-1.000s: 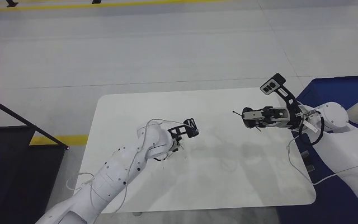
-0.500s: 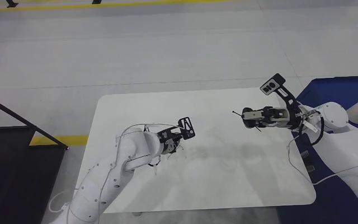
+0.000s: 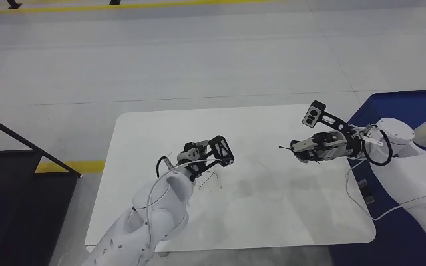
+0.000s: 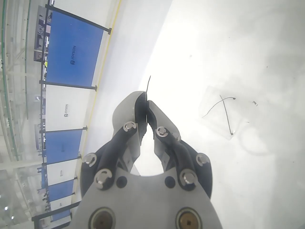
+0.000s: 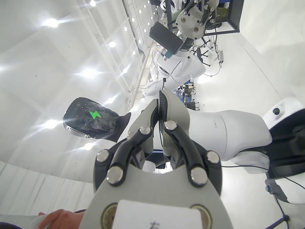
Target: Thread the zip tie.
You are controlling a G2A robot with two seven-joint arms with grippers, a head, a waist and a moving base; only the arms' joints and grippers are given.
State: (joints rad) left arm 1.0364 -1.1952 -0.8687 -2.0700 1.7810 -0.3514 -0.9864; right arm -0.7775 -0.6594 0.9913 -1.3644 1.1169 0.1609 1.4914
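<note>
The left claw [image 4: 146,101] is pinched tight on a zip tie [image 4: 148,84], a thin black strip that sticks out a short way past the fingertips. It hangs above the white worktop [image 3: 266,213], on the worktop's left half in the top view.

Near this claw, two loose zip ties [image 4: 225,110] lie crossed over each other on a clear sheet [image 4: 236,115] that rests flat on the worktop. A tiny dark scrap [image 4: 255,103] sits just beside the sheet.

The right claw [image 5: 160,96] is over the right part of the worktop, well apart from the left one. Its fingers are closed on the other zip tie [image 3: 283,147], whose dark end pokes out toward the left arm in the top view. The two held ties do not touch.
</note>
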